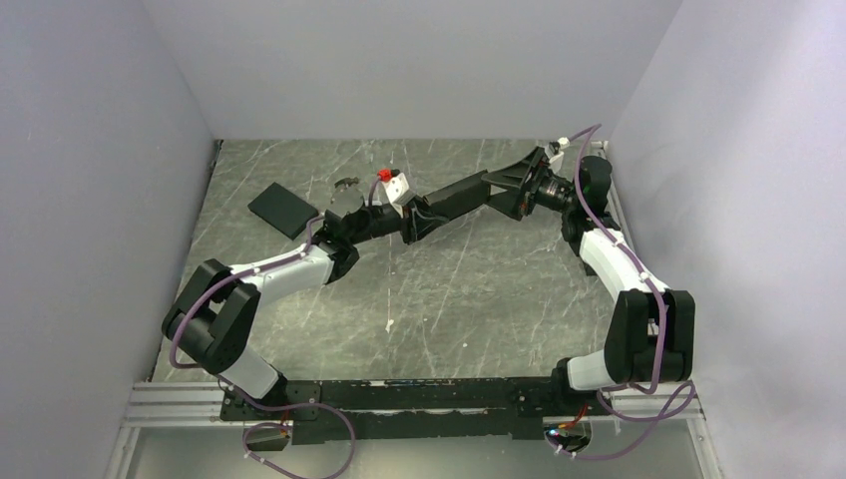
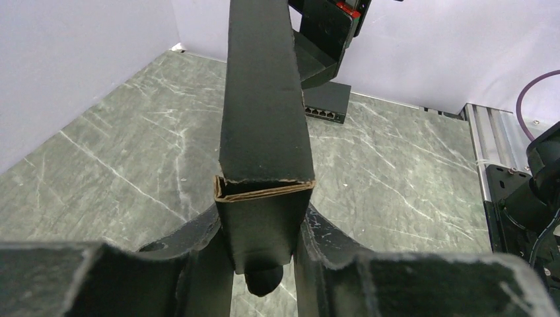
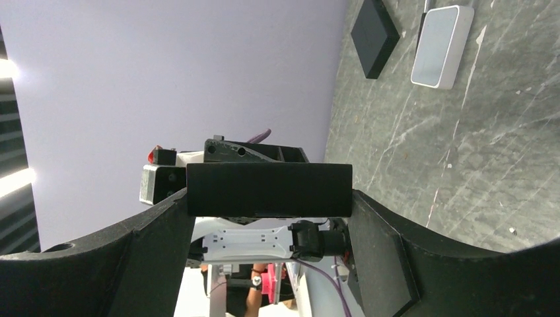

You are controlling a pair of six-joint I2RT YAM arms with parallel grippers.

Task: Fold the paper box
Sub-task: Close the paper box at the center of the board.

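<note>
The paper box (image 1: pixel 461 196) is a long, opened-out matte black cardboard piece held in the air over the back middle of the table, stretched between both grippers. My left gripper (image 1: pixel 409 226) is shut on its left end. In the left wrist view the box (image 2: pixel 264 119) runs away from the gripper (image 2: pixel 264 264), with a raw brown cut edge showing. My right gripper (image 1: pixel 516 190) is shut on the right end. In the right wrist view the box end (image 3: pixel 267 190) spans the gap in my gripper (image 3: pixel 267 221), touching both fingers.
A plain black slab (image 1: pixel 282 210) lies at the back left, also in the right wrist view (image 3: pixel 374 36). A silver-grey case (image 3: pixel 441 45) lies beside it. A small black device with a row of ports (image 2: pixel 327 105) sits on the marble table (image 1: pixel 479 299). Walls close three sides.
</note>
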